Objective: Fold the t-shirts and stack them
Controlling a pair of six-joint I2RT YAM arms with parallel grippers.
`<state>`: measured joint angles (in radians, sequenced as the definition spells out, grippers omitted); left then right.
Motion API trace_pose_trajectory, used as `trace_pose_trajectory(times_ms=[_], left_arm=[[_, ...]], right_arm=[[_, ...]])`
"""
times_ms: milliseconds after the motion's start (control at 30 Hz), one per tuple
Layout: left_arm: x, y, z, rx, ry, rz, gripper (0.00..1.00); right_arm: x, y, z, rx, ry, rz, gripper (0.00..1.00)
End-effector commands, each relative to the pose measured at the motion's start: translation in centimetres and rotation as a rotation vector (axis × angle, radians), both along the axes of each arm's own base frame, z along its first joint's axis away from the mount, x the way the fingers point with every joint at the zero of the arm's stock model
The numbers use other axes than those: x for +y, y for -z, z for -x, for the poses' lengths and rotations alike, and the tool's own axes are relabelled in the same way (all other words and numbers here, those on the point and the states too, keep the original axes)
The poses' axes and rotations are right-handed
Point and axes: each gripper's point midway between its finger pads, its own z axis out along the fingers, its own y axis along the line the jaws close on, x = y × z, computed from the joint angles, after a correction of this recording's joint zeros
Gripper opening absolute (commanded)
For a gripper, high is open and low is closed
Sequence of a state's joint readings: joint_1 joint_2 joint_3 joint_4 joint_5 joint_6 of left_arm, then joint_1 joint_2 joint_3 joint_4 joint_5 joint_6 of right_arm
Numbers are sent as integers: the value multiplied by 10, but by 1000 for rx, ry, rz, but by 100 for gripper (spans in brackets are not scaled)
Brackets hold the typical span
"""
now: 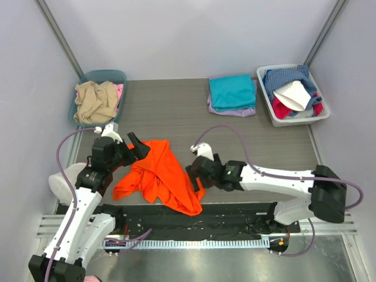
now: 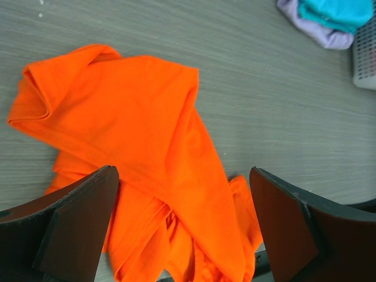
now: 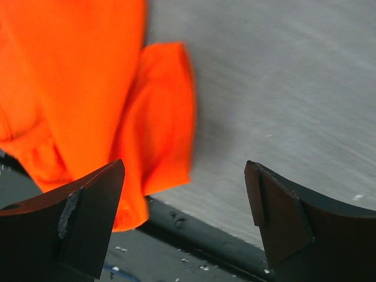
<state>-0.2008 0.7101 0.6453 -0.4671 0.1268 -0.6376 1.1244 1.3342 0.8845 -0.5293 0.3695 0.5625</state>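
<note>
Orange t-shirt (image 1: 160, 173) lies crumpled on the table (image 1: 170, 111) at approx 6 o'clock in the top view, close to the near edge. Its lowest tip reaches the dark strip (image 1: 235, 210) by the arm bases. Not spread out: body is twisted into a diagonal band, w/ one lobe out at 7 o'clock and a loose flap at 5 o'clock.

Handling, my read: thin soft cloth, light, zero stiffness. It'll sag from any pinch point, and layers prob slide on each other. A grab into the bunched middle likely takes 2+ layers. Better holds are outer edges/corners: the rolled corner at 10 o'clock in the left wrist view, and the flap on the shirt's 4 o'clock side for the other arm. Then lift & pull apart to flatten.

Left gripper (image 1: 139, 147) hovers over the shirt's 10 o'clock end, jaws wide apart, nothing between them. Right gripper (image 1: 192, 174) sits low at the 4 o'clock edge, jaws also spread, holding nothing. The flap is just beside one finger; can't tell if they touch.

Further out, teal t-shirt (image 1: 232, 91) lies folded on the lavender t-shirt (image 1: 235, 111) at 1 o'clock, well apart from the orange one. Teal bin (image 1: 104, 74) w/ tan cloth (image 1: 95, 101) is at 10 o'clock, grey bin (image 1: 265, 88) w/ mixed clothes (image 1: 294, 94) at 2 o'clock.
</note>
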Motion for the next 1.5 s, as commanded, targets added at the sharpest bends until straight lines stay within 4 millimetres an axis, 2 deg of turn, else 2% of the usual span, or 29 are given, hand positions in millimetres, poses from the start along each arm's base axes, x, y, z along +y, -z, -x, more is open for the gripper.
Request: trace_pose_trajectory(times_ms=[0, 133, 367, 400, 567, 633, 733, 767, 833, 867, 967, 1000, 1100, 1133, 1167, 1233, 1467], left_arm=[[10, 7, 6, 41, -15, -64, 100], [10, 6, 5, 40, -26, -47, 100], [9, 10, 6, 53, -26, -42, 100], [9, 10, 7, 54, -28, -42, 100], [9, 13, 7, 62, -29, -43, 100], [10, 13, 6, 61, -30, -43, 100], [10, 13, 6, 62, -34, -46, 100], [10, 14, 6, 63, -35, -47, 100], [10, 16, 5, 70, -36, -47, 100], [11, 16, 5, 69, -37, -48, 100], [9, 20, 4, 85, -30, -48, 100], [9, 21, 3, 92, -30, -50, 99], [4, 35, 1, 139, -24, -31, 95], [1, 36, -2, 135, -22, -19, 94], [-1, 47, -1, 170, -25, -18, 93], [2, 54, -4, 179, -50, -30, 93], [1, 81, -9, 228, -98, -34, 90]], right_arm=[[46, -2, 23, -25, -40, -47, 92], [67, 15, 40, -2, -84, -37, 91], [84, 28, 46, 14, -116, -48, 82], [84, 30, 45, 13, -117, -41, 77], [88, 45, 49, 34, -136, -37, 64], [87, 50, 52, 50, -141, -40, 53], [85, 55, 54, 59, -141, -38, 45], [85, 57, 55, 64, -142, -37, 37], [85, 58, 56, 70, -139, -41, 29], [82, 58, 54, 61, -128, -34, 20], [76, 51, 51, 45, -101, -35, 1], [74, 40, 47, 17, -84, -53, 1], [61, 25, 40, -24, -36, -62, 1], [57, 11, 34, -59, -10, -91, 1], [49, 8, 33, -66, 7, -86, 1], [42, -9, 28, -88, 35, -124, 1], [26, -18, 25, -97, 57, -128, 1]])
